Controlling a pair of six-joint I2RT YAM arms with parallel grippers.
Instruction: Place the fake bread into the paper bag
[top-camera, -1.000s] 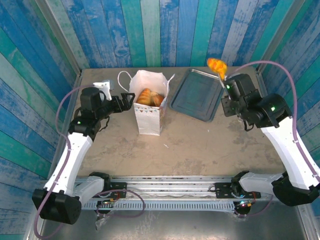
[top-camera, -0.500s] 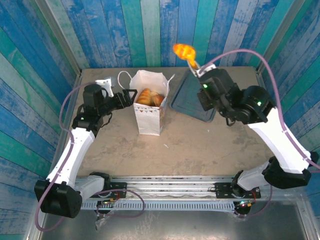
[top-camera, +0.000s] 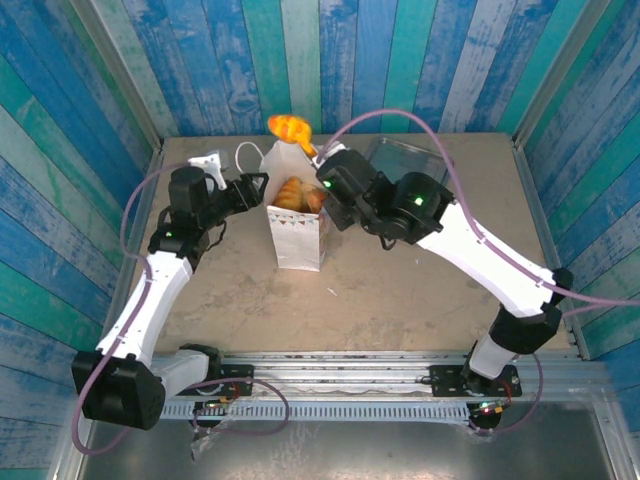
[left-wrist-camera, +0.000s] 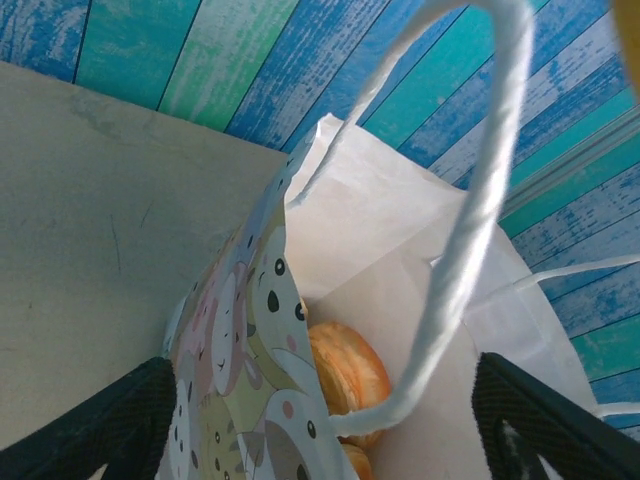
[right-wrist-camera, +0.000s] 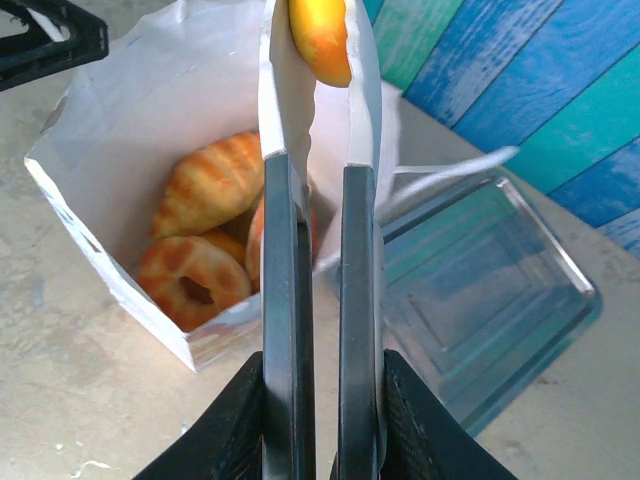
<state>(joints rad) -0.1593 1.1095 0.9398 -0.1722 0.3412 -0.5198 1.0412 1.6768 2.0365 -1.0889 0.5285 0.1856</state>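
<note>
The white paper bag (top-camera: 296, 240) stands upright on the table with its mouth open. Several pieces of fake bread (top-camera: 292, 194) lie inside it, among them a croissant (right-wrist-camera: 210, 180) and a ring (right-wrist-camera: 190, 280). My right gripper (top-camera: 335, 185) is shut on thin metal tongs (right-wrist-camera: 285, 250). At their tip the tongs pinch one golden pastry (right-wrist-camera: 320, 40), held above the bag's far rim (top-camera: 290, 127). My left gripper (top-camera: 250, 190) stands open at the bag's left rim, with the patterned side wall (left-wrist-camera: 240, 380) and a cord handle (left-wrist-camera: 470, 220) between its fingers.
The flat grey metal tray (top-camera: 420, 155) lies to the right of the bag, partly under my right arm, and nothing shows in the part of it (right-wrist-camera: 480, 300) that I can see. Blue and green plank walls close in the table on three sides.
My right arm has swung left from over the tray to over the bag, carrying the pastry in the tongs. The left gripper has stayed at the bag's rim.
</note>
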